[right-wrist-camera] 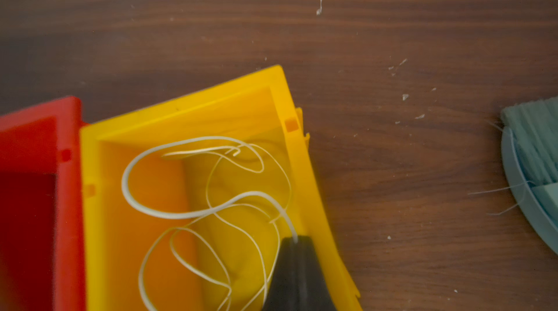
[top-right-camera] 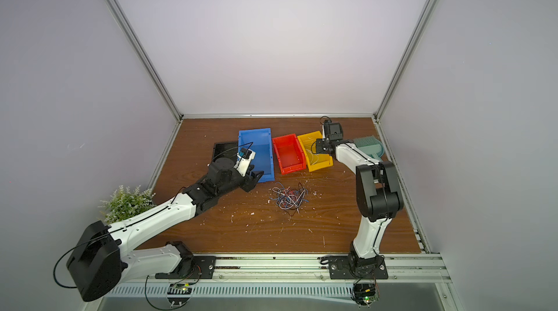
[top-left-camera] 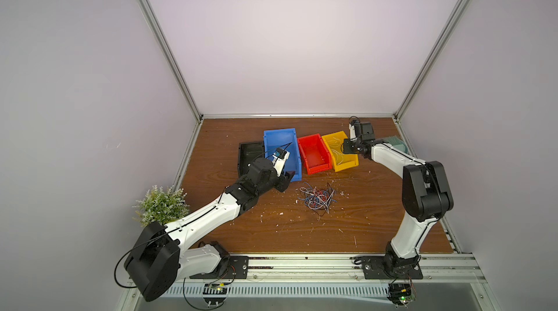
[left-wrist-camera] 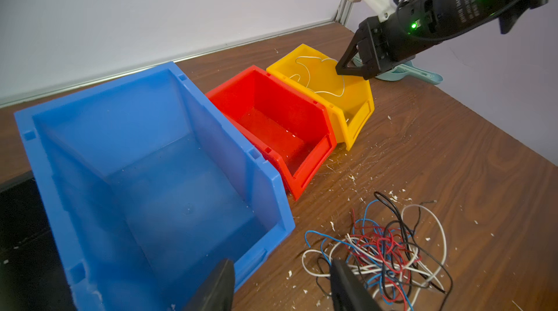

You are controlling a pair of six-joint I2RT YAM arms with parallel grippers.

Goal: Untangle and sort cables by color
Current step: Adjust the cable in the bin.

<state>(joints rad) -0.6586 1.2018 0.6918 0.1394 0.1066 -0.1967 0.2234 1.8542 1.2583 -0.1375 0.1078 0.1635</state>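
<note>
Right wrist view first: the right gripper [right-wrist-camera: 297,238] has its fingers pressed fully together, and a white cable [right-wrist-camera: 181,213] comes straight out from between the tips. It loops down into the yellow bin [right-wrist-camera: 187,104], where a few more thin white strands lie curled on the floor. The gripper hangs just over that bin's right-hand wall. The red bin [right-wrist-camera: 69,143] stands touching the yellow one, and a teal dustpan with a brush [right-wrist-camera: 531,155] lies apart from both, toward the far right corner of the tabletop [top-left-camera: 332,228].

In both top views the bins form a row near the far edge: a black bin [top-left-camera: 250,145] nearest the left edge, then a large blue bin [top-left-camera: 282,134], then the red and the yellow. The red and blue ones look bare inside (the black one is too dark to judge).

The rest of the cables [top-left-camera: 317,200] lie in one loose tangle on the bare wood around the middle of the tabletop, in front of the red bin: blue, red, white and black strands crossing over each other, with small pale scraps scattered around.

The left gripper [left-wrist-camera: 280,286] hovers by the blue bin's near right corner, between that bin and the tangle. Its fingers [left-wrist-camera: 344,285] stand about half apart with nothing between them, and they touch neither bin nor wire.

A small potted plant [top-left-camera: 161,205] sits by the left edge, behind the left arm.
</note>
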